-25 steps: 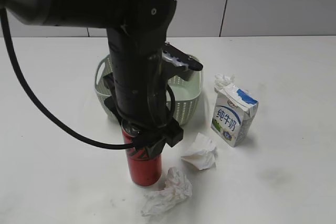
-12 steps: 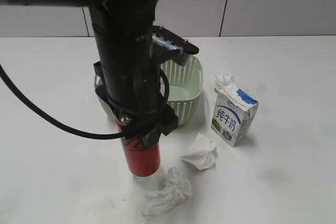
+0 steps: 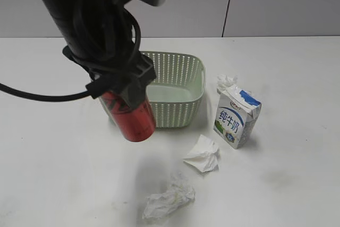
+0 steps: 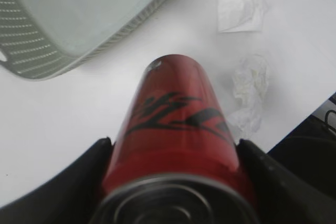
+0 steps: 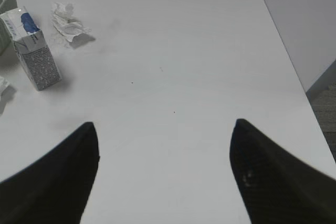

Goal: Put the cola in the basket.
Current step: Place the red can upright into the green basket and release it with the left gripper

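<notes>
My left gripper (image 3: 119, 86) is shut on the cola (image 3: 130, 116), a tall slim red can with black lettering. It holds the can tilted in the air, off the table, just in front of the front left corner of the basket (image 3: 178, 111). The basket is pale sage-green with slotted walls. In the left wrist view the can (image 4: 178, 114) fills the middle between my two black fingers (image 4: 173, 153), and the basket (image 4: 79, 51) lies at the upper left. My right gripper (image 5: 164, 129) is open and empty over bare table, out of the exterior view.
A white-and-blue milk carton (image 3: 236, 118) stands right of the basket, with a crumpled tissue (image 3: 227, 82) behind it. Two more crumpled tissues (image 3: 203, 155) (image 3: 167, 199) lie on the table in front. The carton (image 5: 32, 48) also shows in the right wrist view.
My left gripper has lifted the cola off the table and moved it up and to the left, tilting it. More of the basket now shows. The right gripper view has no earlier frame.
</notes>
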### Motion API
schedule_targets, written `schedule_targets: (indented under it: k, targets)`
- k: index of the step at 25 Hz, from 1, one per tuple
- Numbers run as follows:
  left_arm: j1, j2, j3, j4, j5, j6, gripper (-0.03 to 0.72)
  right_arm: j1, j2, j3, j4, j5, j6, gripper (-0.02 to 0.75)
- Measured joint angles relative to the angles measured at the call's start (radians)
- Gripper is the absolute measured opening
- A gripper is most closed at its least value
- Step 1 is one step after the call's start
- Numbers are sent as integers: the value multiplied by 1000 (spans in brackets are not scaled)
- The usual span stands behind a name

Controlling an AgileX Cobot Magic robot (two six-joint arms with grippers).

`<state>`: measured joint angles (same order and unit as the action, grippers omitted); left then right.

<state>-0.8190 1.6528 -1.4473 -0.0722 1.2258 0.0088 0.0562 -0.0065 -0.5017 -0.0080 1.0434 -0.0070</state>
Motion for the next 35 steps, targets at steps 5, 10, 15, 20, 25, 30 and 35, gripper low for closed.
schedule_targets:
  k: [5, 10, 15, 20, 25, 30, 35]
  targets:
    - [48, -8, -78, 0, 14, 41, 528, 0, 0, 0, 0, 0, 0, 588]
    - [95, 33, -210, 9, 14, 102, 528, 0, 0, 0, 0, 0, 0, 588]
    - [112, 163, -337, 55, 14, 174, 528, 0, 0, 0, 0, 0, 0, 588]
    - [112, 306, -443, 72, 12, 294, 528, 0, 0, 0, 0, 0, 0, 588]
    - [112, 410, -463, 88, 9, 424, 528, 0, 0, 0, 0, 0, 0, 588]
    - [112, 475, -464, 127, 1, 509, 528, 0, 0, 0, 0, 0, 0, 588]
    - [112, 511, -468, 125, -55, 546, 528, 0, 0, 0, 0, 0, 0, 588]
